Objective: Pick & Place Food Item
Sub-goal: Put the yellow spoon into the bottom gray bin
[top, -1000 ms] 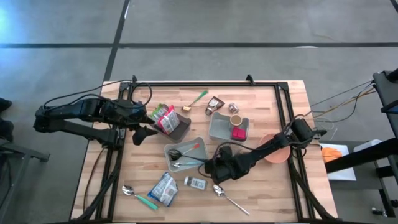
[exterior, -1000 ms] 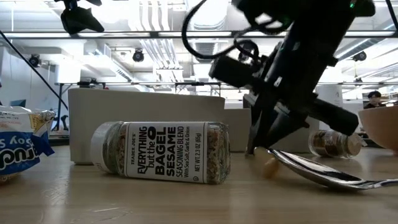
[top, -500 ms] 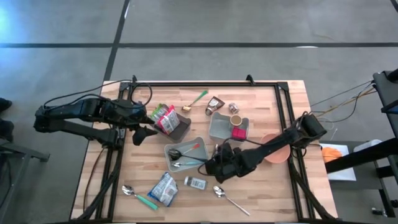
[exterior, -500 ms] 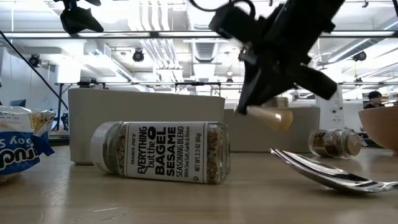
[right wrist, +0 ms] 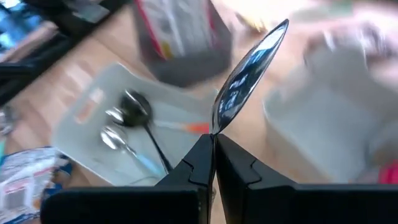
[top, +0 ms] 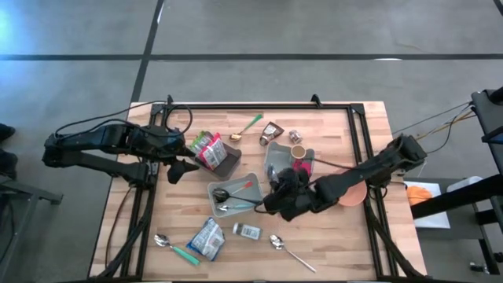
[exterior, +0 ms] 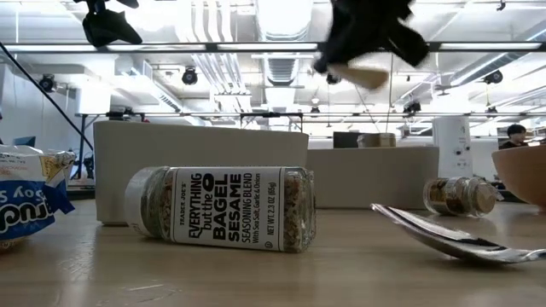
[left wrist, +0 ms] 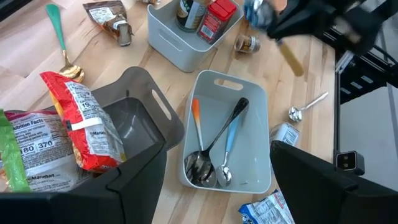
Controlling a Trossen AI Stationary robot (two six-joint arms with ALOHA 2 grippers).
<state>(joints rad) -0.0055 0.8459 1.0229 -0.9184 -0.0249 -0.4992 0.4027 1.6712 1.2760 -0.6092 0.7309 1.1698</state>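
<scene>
My right gripper [top: 278,189] hangs over the table's middle, shut on a spoon with a shiny bowl [right wrist: 249,68] and a tan handle [exterior: 358,75]. It is between the pale grey cutlery tray [top: 234,195], which holds several spoons, and the grey bin [top: 288,159] of bottles. No food item is in it. My left gripper [left wrist: 217,199] waits open at the left, beside the dark bin [top: 224,163] that holds snack packets [top: 206,148]. My right gripper pinches the spoon between its two fingers at the narrow end of the bowl [right wrist: 214,129]. The bowl stands out past the fingertips; the tan handle [left wrist: 291,57] sticks out the other way. The spoon is tilted and lifted clear of the table.
A seasoning jar [exterior: 222,207] lies on its side near the front, a metal spoon [exterior: 452,239] to its right. A blue snack bag [top: 206,237] and a teal-handled spoon [top: 177,248] lie front left. A pink bowl [top: 350,189] stands at the right, small packets and a green-handled spoon [top: 246,127] at the back.
My right gripper has risen well above the table with the spoon and gone a little toward the far edge, rolling about its own line as it went. The spoon's tan handle, low by the table a second ago, is now high up. The gripper has stayed shut.
</scene>
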